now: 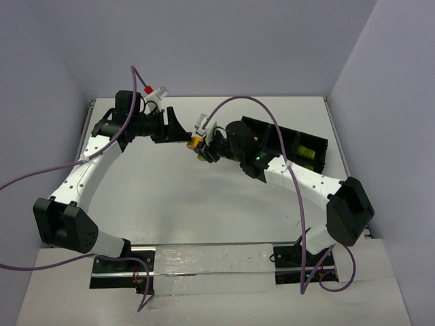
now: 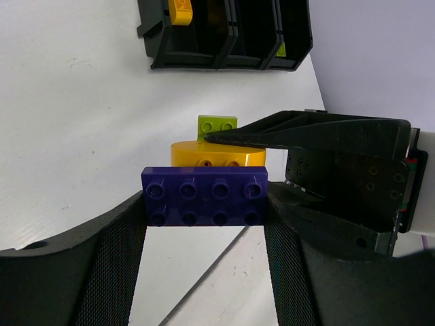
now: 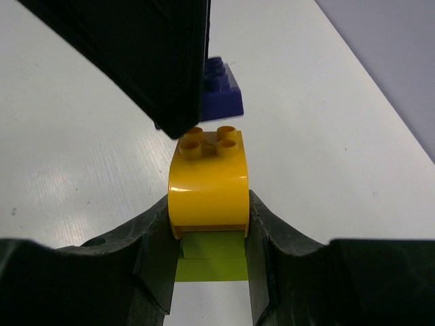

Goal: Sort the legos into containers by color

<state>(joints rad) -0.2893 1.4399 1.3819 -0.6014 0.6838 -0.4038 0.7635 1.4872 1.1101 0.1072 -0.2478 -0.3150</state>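
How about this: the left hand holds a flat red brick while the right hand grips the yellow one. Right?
Not quite. The flat brick in the left hand is blue-purple, not red, as the left wrist view shows. The right hand does grip the yellow brick.

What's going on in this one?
Both grippers meet mid-table. The left gripper clamps a purple brick. The right gripper clamps a yellow brick with a green brick under it. They look to be pulling pieces apart, though I cannot tell whether purple and yellow are joined. The tray already holds some sorted pieces.
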